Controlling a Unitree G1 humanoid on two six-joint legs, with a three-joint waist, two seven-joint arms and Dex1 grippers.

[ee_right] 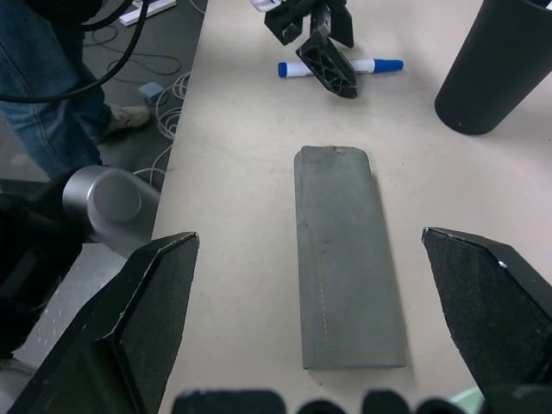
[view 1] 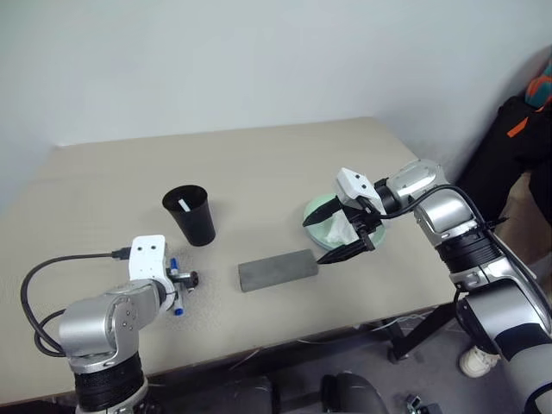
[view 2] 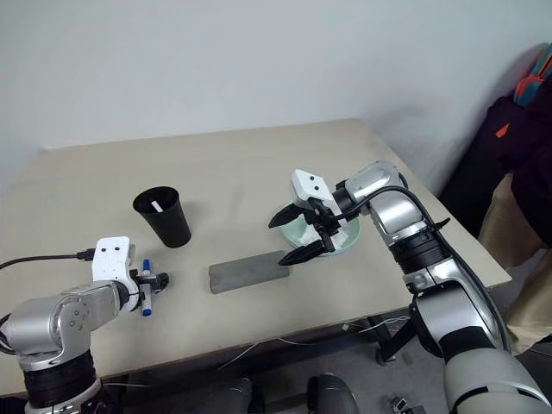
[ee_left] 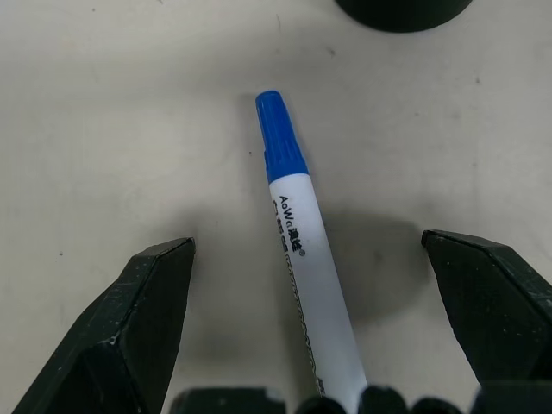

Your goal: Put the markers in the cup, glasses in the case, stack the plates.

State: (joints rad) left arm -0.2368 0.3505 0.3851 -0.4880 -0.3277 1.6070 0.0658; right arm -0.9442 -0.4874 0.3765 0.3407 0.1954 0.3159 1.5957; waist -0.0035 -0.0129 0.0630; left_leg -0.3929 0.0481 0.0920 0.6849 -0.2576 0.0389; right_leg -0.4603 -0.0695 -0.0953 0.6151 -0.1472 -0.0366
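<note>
A blue-capped marker (ee_left: 297, 250) lies flat on the table, between the fingers of my open left gripper (view 1: 179, 285), which hangs just above it without touching. Close behind it stands the black cup (view 1: 190, 216), with a white marker end (view 1: 184, 204) showing inside the rim. The grey case (view 1: 278, 269) lies shut at the table's middle. My right gripper (view 1: 312, 241) hovers open and empty over a pale mint plate (view 1: 317, 210), pointing toward the case. A white crumpled thing (view 1: 339, 231) lies on that plate. I cannot tell whether a second plate lies beneath. The glasses are out of view.
The tan table (view 1: 259, 164) ends close in front of the marker and the case. A person's legs in jeans (ee_right: 52, 103) and cables on the floor show beyond the table's near edge. Dark clothing (view 1: 517, 147) hangs at the far right.
</note>
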